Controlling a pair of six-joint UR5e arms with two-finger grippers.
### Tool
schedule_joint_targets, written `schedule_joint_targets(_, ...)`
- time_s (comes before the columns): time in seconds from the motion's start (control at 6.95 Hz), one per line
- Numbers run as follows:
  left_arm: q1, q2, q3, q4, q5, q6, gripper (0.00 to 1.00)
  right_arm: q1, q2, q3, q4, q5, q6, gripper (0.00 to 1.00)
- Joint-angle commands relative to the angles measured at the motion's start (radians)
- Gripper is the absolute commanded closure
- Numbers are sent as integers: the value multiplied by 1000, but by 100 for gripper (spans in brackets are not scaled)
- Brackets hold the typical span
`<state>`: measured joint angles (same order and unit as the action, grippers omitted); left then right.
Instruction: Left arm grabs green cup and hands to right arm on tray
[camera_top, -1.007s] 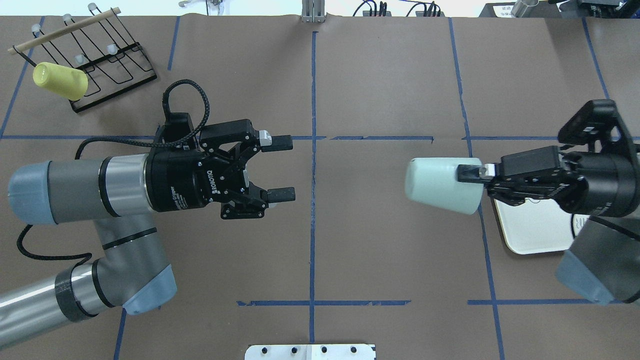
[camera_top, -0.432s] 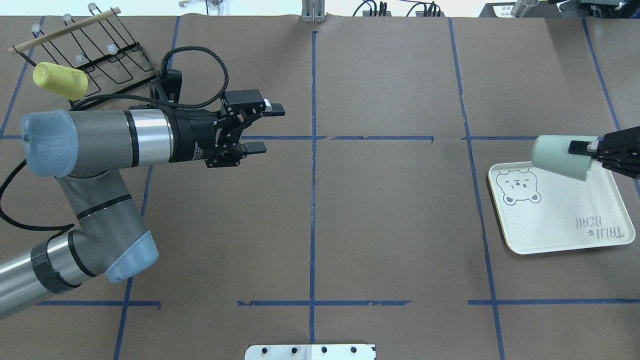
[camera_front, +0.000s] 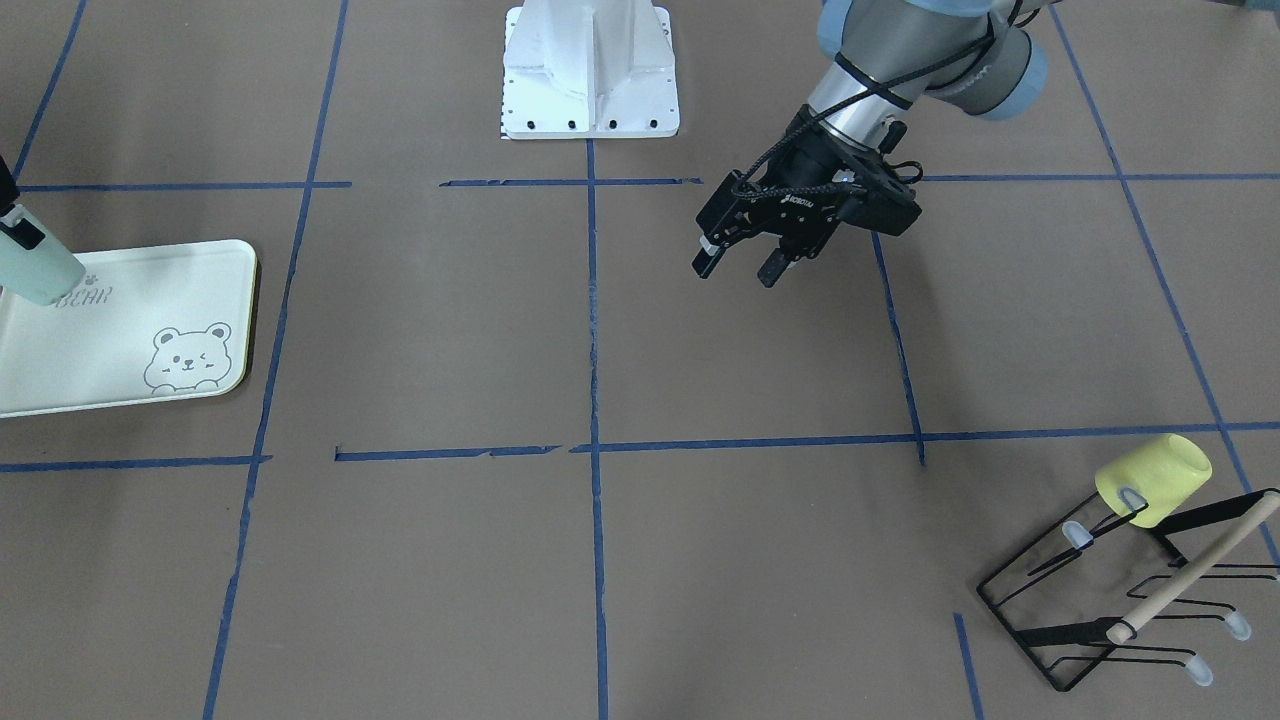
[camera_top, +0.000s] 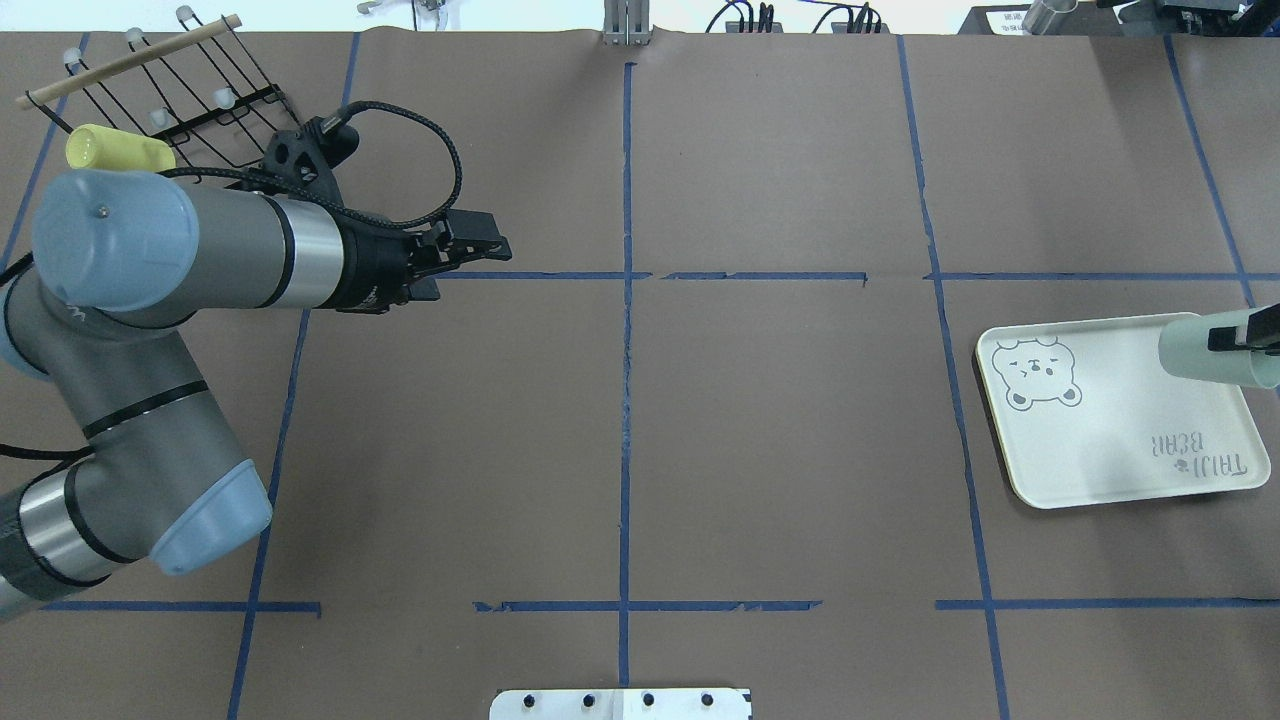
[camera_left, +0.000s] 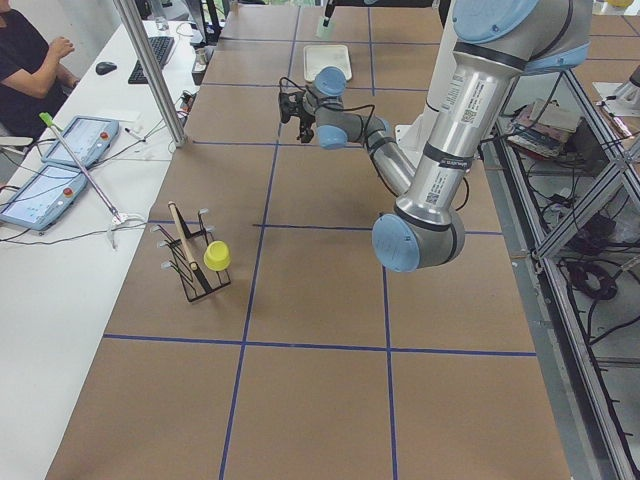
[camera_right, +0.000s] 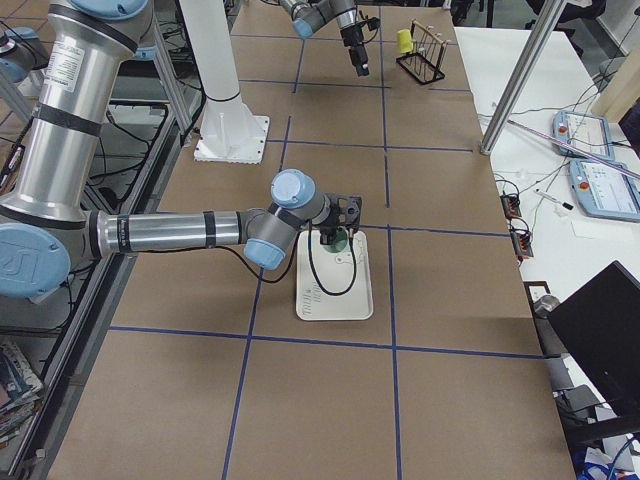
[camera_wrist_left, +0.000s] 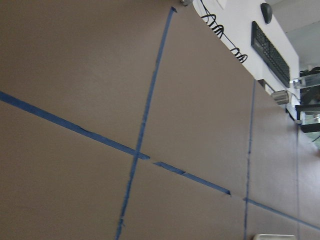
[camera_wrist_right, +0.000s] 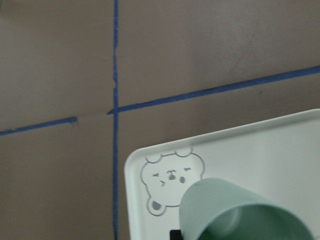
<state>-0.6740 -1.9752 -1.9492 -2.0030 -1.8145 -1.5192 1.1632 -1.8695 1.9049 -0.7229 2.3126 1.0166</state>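
My right gripper (camera_top: 1238, 338) is shut on the rim of the pale green cup (camera_top: 1205, 350) and holds it tilted over the far right part of the bear tray (camera_top: 1100, 440). The right wrist view looks into the cup's mouth (camera_wrist_right: 245, 212), with the tray's bear drawing (camera_wrist_right: 170, 180) just beyond. In the front view the cup (camera_front: 35, 268) shows at the left edge over the tray (camera_front: 130, 340). My left gripper (camera_front: 738, 268) is open and empty, tilted down above the table, far from the cup. It sits on the left in the overhead view (camera_top: 468, 268).
A black wire rack (camera_top: 215, 105) with a wooden bar stands at the far left corner and holds a yellow cup (camera_top: 110, 148) on one prong. The robot's white base (camera_front: 590, 70) is at the near middle edge. Blue tape lines cross the brown table.
My right gripper has carried the green cup rightward from mid-table to over the tray. My left arm has drawn back left toward the rack, its gripper tilting down and still open.
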Motion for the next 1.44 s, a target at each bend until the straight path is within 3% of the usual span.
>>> schedule_joint_targets(0.0, -22, 16, -182, 413, 9, 186, 0, -51, 147, 8, -470, 2, -194, 100)
schedule_joint_targets(0.29, -27, 47, -188, 414, 11, 188, 0, -101, 257, -7, -718, -42, -349, 100)
schedule_joint_targets(0.43, -27, 62, -189, 414, 11, 188, 0, -130, 277, -9, -759, -61, -361, 99)
schedule_joint_targets(0.86, -42, 149, -201, 418, 9, 359, 0, -160, 283, -38, -759, -105, -389, 88)
schedule_joint_targets(1.15, -70, 290, -253, 412, 0, 601, 0, -180, 296, -63, -756, -107, -392, 80)
schedule_joint_targets(1.29, -93, 336, -266, 409, -8, 676, 0, -180, 296, -63, -754, -104, -397, 59)
